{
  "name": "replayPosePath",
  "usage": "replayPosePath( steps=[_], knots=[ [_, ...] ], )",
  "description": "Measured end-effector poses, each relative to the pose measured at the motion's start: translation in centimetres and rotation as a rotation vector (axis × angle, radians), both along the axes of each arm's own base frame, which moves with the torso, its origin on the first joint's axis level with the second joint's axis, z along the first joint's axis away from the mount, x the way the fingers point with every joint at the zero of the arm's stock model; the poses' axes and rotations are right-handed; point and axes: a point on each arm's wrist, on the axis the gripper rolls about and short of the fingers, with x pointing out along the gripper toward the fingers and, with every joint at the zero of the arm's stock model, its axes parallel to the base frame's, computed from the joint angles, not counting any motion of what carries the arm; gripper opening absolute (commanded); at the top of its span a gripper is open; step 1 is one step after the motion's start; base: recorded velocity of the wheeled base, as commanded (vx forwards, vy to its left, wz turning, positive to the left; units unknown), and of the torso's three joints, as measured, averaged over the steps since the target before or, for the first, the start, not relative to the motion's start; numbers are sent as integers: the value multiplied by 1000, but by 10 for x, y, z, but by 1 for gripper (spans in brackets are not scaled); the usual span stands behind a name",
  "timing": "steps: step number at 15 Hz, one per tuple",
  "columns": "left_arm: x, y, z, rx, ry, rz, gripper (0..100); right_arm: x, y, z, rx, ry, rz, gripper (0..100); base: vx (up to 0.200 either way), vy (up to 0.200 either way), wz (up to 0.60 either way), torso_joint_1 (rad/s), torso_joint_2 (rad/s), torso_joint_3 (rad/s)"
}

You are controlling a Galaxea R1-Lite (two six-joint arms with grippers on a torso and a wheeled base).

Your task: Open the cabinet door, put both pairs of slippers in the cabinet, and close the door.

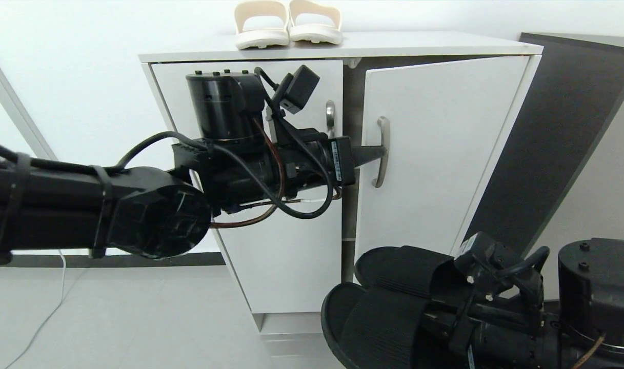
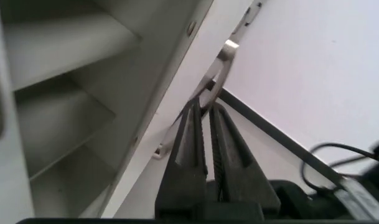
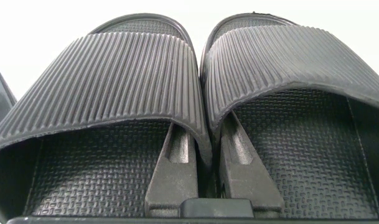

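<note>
Handle (image 1: 383,134) sits in left jaws; black slippers (image 1: 399,279) below, white slippers (image 1: 270,36) above.

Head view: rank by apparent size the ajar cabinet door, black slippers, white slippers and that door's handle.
1. ajar cabinet door
2. black slippers, close to the camera, so probably enlarged; real size against the white pair unsure
3. white slippers, on the cabinet top, partly cut off
4. door handle
</note>
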Motion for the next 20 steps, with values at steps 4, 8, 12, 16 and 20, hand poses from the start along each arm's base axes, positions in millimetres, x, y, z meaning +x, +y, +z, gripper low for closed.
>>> replayPosePath(
  steps=[4,8,12,16,20],
  knots=[
    [-31,9,10,-10,-16,-33,0,-5,3,0,0,-1,23,0,0,0,0,0,0,0],
    [-25,17,16,-24,-34,-1,0,-9,5,-1,-8,-1,41,0,0,0,0,0,0,0],
    [-3,6,17,-49,-66,11,0,-10,6,-2,-12,2,46,0,0,0,0,0,0,0],
    [16,-7,7,-57,-70,17,0,-12,7,-4,-18,8,59,0,0,0,0,0,0,0],
    [24,-7,1,-49,-57,30,0,-28,7,-14,-29,50,186,0,-150,0,0,3,3,-1]
  ],
)
